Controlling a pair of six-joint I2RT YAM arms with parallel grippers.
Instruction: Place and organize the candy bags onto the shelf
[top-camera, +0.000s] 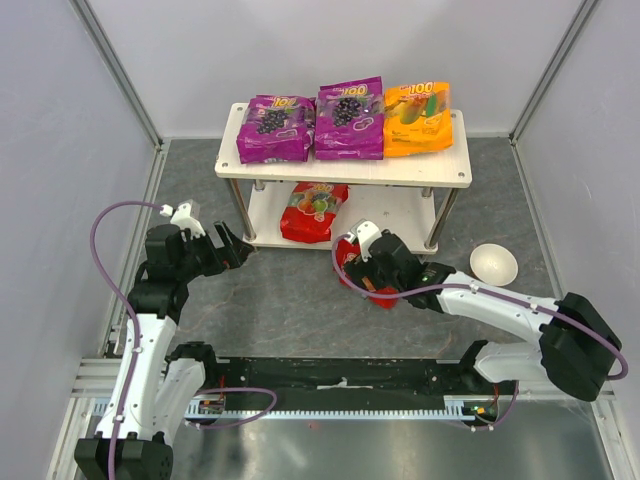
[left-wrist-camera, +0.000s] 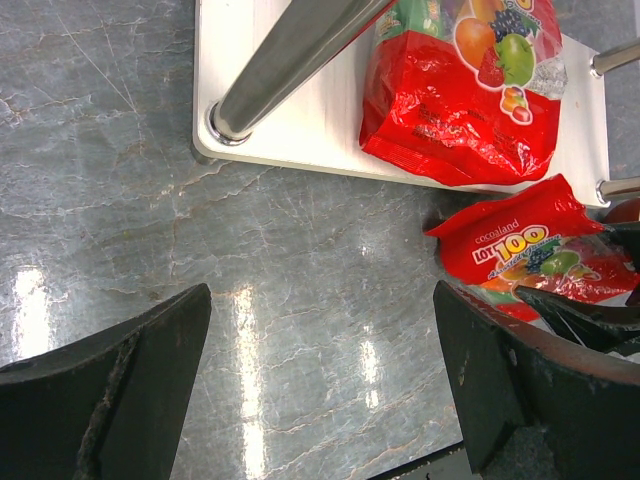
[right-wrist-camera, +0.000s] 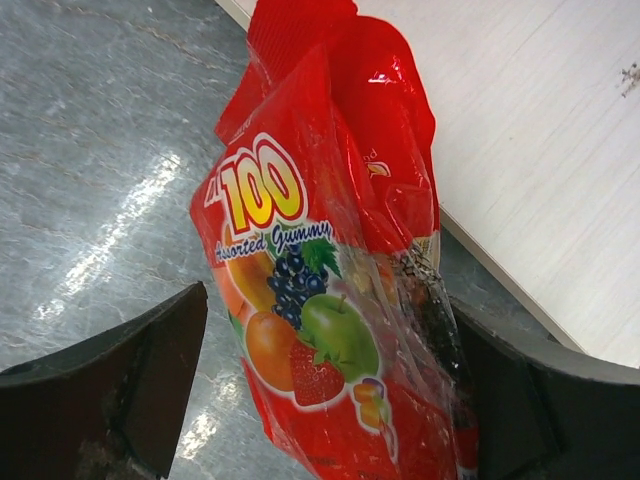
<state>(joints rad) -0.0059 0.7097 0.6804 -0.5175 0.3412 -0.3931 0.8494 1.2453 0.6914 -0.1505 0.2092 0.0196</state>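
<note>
Three of the glossy candy pouches lie side by side on the top board of the pale wood-grain two-tier shelf (top-camera: 340, 171) in the upper middle of the overhead view: two purple bags (top-camera: 275, 128) (top-camera: 349, 118) and an orange-yellow bag (top-camera: 417, 118). One red fruit-printed bag (left-wrist-camera: 455, 100) lies on the lower board, right of a shiny metal post (left-wrist-camera: 290, 50). The last red "100" bag (right-wrist-camera: 300, 220) sits off the shelf on the grey marbled table (left-wrist-camera: 120, 150), its top end against the lower board's front edge. The right gripper (right-wrist-camera: 327, 300) straddles it with its dark jaws spread wide. The right-hand finger seems to meet the crumpled plastic, but we cannot tell whether the jaws actually press on the bag. The left gripper (left-wrist-camera: 322, 300) hangs agape and empty over bare table at centre left of the overhead view. We judge the task close to done, with only this pouch left to slide in. The film looks slippery, so a thin hold could let it slide out and flop back onto the table. The limp pouch could also fold against the board's lip, or push the red bag on the lower tier askew. The top board leaves little room for the wrist, so a knock against it might shift the three bags above. A small white bowl (top-camera: 493, 264) sits at the right.
</note>
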